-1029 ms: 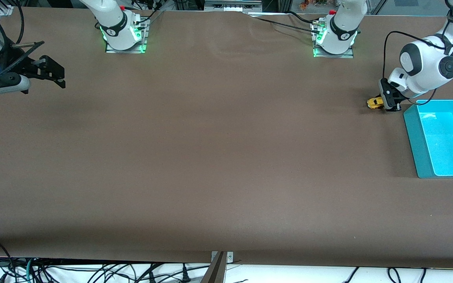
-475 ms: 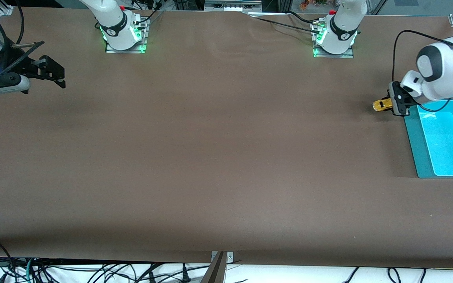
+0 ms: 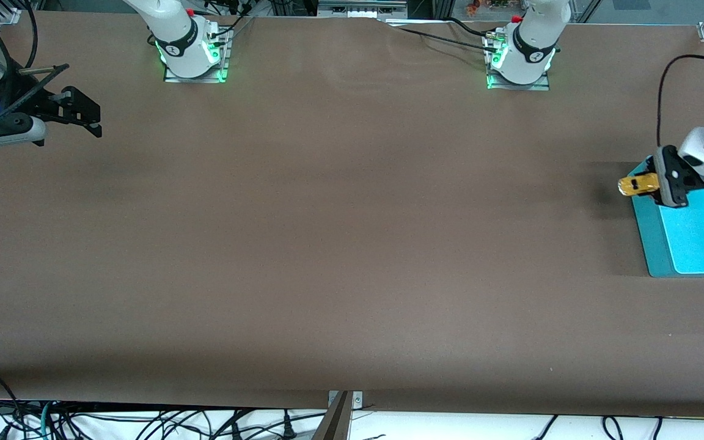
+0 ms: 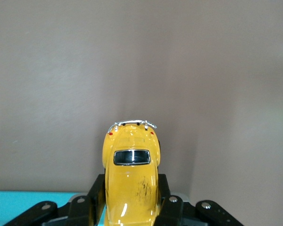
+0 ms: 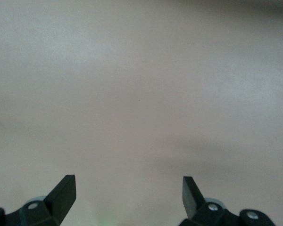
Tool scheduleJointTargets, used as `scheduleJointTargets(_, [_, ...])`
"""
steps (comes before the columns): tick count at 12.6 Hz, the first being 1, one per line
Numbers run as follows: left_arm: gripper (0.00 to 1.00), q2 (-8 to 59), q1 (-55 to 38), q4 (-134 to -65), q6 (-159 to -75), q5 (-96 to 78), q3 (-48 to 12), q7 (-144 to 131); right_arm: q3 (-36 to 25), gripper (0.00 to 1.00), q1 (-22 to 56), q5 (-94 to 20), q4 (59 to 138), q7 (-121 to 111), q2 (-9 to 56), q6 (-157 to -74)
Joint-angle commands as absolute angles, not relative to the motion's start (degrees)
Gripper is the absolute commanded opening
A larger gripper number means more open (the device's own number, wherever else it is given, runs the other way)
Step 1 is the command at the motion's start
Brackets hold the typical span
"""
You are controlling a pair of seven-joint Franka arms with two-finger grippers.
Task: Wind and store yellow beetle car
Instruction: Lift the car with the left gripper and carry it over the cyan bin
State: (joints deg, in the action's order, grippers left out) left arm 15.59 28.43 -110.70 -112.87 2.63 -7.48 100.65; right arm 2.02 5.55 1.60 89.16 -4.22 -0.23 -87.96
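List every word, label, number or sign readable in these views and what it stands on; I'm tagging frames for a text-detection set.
None can be read.
Yellow beetle car, held in the left gripper by the teal bin: no lettering, only scuffs on its roof.
Round marks on the arm bases: too small to read.
Right gripper, brown table: no text.

Two robot arms are showing at the brown table (image 3: 352, 244), each carrying one two-finger gripper: the left gripper (image 3: 650, 183) and the right gripper (image 3: 92, 119), making two grippers in all. One yellow beetle car (image 3: 637, 184) is appearing, and only one. One turquoise bin (image 3: 648, 244) is sitting at the table edge at the left arm's end.
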Motion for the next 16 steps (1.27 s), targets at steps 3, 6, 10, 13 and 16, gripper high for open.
scheduleJointTargets(3, [0.28,26.2,31.7,-96.7,-110.1,8.2,-6.9,107.6,1.9,1.0,5.9,1.5,87.7,-3.1,0.4,-87.5])
scheduleJointTargets(6, [0.28,27.2,33.8,-94.9,-110.7,8.8,-6.9,110.7,1.9,1.0,5.9,1.5,87.7,-3.1,0.4,-87.5])
scheduleJointTargets(10, [0.28,30.8,37.8,-93.0,-114.3,14.5,-6.9,112.4,1.9,1.0,5.9,1.4,87.7,-3.1,0.4,-87.5])
scheduleJointTargets(13, [0.3,34.3,39.4,-93.0,-114.9,14.6,-6.9,112.5,1.9,1.0,5.9,1.5,87.7,-3.1,0.4,-87.6])
scheduleJointTargets(16, [0.34,37.7,40.9,-93.1,-118.0,14.2,-6.9,114.0,1.9,1.0,5.9,1.4,87.7,-3.1,0.4,-87.5])
